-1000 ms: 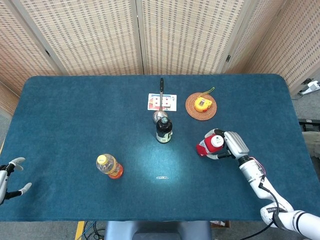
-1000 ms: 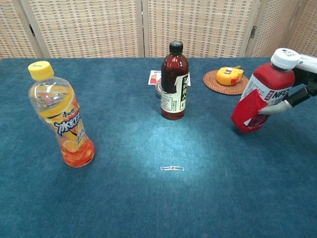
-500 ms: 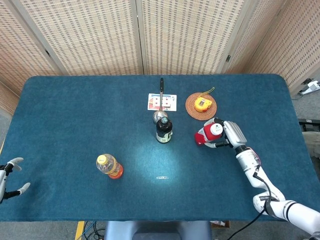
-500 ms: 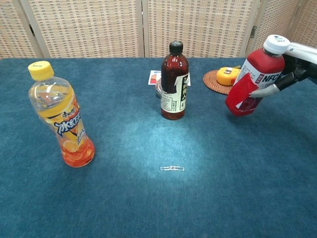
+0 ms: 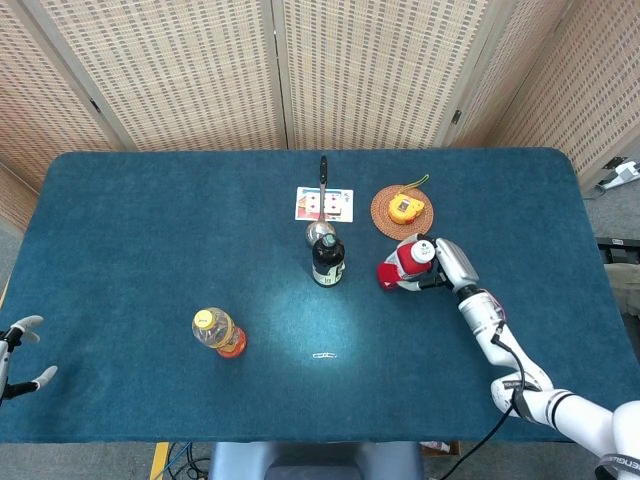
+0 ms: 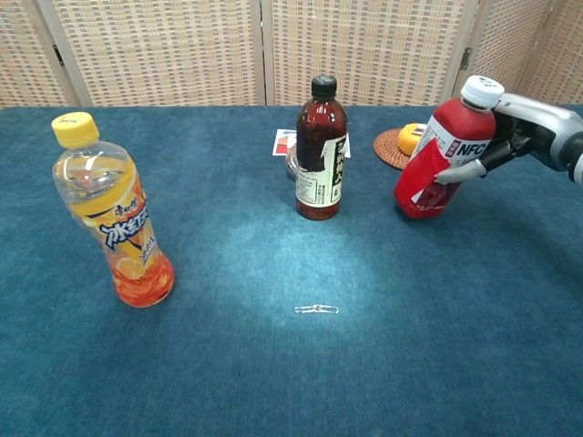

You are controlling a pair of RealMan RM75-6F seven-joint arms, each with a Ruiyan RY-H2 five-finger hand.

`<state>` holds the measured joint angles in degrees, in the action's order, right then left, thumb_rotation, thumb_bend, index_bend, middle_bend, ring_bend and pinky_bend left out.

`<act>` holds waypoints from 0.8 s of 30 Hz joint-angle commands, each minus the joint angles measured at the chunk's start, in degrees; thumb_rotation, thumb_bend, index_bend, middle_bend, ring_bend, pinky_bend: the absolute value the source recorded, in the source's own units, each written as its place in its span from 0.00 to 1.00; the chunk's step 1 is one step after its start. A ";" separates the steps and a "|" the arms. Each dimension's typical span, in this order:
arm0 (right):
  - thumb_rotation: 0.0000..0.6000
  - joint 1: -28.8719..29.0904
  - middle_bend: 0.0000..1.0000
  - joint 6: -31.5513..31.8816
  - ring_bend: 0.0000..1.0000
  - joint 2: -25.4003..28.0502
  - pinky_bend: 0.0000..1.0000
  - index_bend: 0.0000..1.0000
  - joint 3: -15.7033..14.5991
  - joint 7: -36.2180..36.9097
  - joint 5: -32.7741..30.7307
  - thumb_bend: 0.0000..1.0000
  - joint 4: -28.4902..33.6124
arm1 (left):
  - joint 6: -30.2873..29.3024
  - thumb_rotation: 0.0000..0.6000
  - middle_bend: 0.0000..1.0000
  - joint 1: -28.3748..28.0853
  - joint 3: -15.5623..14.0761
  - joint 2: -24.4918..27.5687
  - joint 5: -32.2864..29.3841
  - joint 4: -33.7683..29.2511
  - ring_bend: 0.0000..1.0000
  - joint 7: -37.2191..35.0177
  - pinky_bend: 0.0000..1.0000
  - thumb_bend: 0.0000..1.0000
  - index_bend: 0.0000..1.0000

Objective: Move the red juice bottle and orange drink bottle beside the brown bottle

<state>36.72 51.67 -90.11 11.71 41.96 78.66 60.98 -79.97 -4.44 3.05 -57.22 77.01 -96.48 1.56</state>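
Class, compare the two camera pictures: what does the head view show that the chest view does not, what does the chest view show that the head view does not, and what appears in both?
Only the head view shows the left hand, open at the table's near left edge, and the spoon lying across the card behind the brown bottle.

Only the chest view lets you read the labels on the bottles' sides and see that the red juice bottle is tilted.

Both show the right hand holding the red juice bottle, the orange drink bottle, the paper clip and the woven coaster.
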 commanded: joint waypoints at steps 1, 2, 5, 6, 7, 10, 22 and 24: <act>1.00 0.38 0.47 -0.71 0.46 -0.38 0.64 0.45 -0.21 1.01 0.12 0.05 -0.51 | -0.01 1.00 0.41 0.03 -0.01 0.07 0.01 -0.09 0.37 0.01 0.59 0.15 0.45; 1.00 0.47 0.45 -0.97 0.45 -0.41 0.64 0.43 -0.32 1.32 0.19 0.05 -0.65 | -0.04 1.00 0.41 0.04 -0.01 0.11 0.02 -0.14 0.37 0.00 0.59 0.15 0.45; 1.00 0.79 0.35 -1.77 0.39 -0.30 0.64 0.29 -0.76 1.92 0.54 0.05 -0.92 | -0.09 1.00 0.41 0.08 0.02 0.18 -0.02 -0.22 0.37 -0.05 0.59 0.15 0.45; 1.00 0.88 0.33 -1.93 0.37 -0.18 0.63 0.25 -0.90 2.03 0.69 0.05 -0.87 | -0.07 1.00 0.41 0.09 0.02 0.21 -0.05 -0.23 0.37 -0.06 0.59 0.15 0.45; 1.00 0.99 0.29 -2.10 0.34 0.03 0.62 0.20 -1.07 2.14 0.93 0.04 -0.74 | -0.03 1.00 0.41 0.09 0.01 0.23 -0.10 -0.24 0.37 -0.05 0.59 0.15 0.45; 1.00 1.16 0.18 -2.00 0.25 0.60 0.54 0.08 -1.36 2.01 1.46 0.01 -0.24 | 0.07 1.00 0.41 0.08 -0.01 0.27 -0.15 -0.24 0.37 0.01 0.59 0.15 0.45; 1.00 -1.09 0.05 3.53 0.13 5.98 0.42 0.00 -2.48 -6.43 2.99 0.00 6.79 | 0.07 1.00 0.41 0.18 -0.11 0.32 -0.16 -0.36 0.37 0.23 0.59 0.15 0.45; 1.00 -2.23 0.06 5.11 0.13 8.25 0.42 0.00 -2.96 -10.13 3.11 0.00 9.79 | 0.01 1.00 0.41 0.21 -0.12 0.31 -0.14 -0.38 0.37 0.25 0.59 0.15 0.45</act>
<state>35.96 54.61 -84.61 9.47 35.81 81.30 67.35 -79.96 -4.22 2.93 -56.91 76.87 -96.87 1.82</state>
